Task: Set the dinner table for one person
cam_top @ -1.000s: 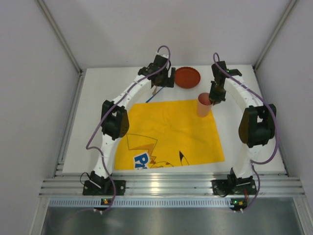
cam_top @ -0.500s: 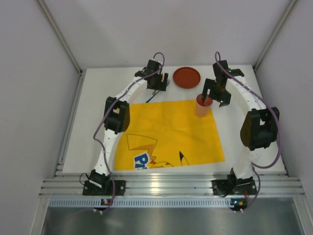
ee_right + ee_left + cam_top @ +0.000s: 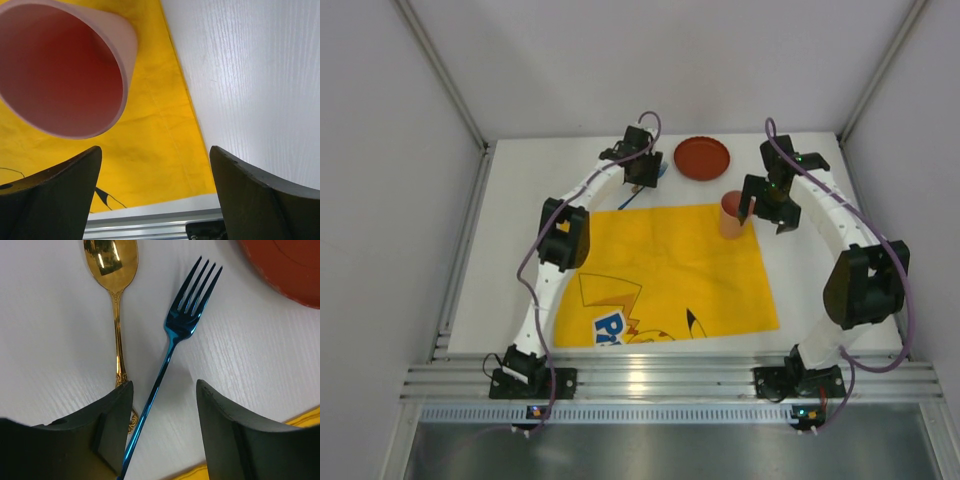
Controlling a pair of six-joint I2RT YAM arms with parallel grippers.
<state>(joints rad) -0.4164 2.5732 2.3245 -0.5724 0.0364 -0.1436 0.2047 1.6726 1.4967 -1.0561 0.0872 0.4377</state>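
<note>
1. We see the plain white matte dinner table beneath both pairs of jaws.
2. Our right gripper gapes empty beside the pink tapered plastic cup.
3. Farther, our left gripper, unclenched, straddles the blue metal fork.

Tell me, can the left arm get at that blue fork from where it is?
Probably yes. The left gripper hangs over the blue fork, jaws open either side of its handle, with nothing lying across it. The gold spoon lies close beside, so closing might nudge it.

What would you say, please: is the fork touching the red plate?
No, bare table shows between the prongs of the fork and the plate.
</note>
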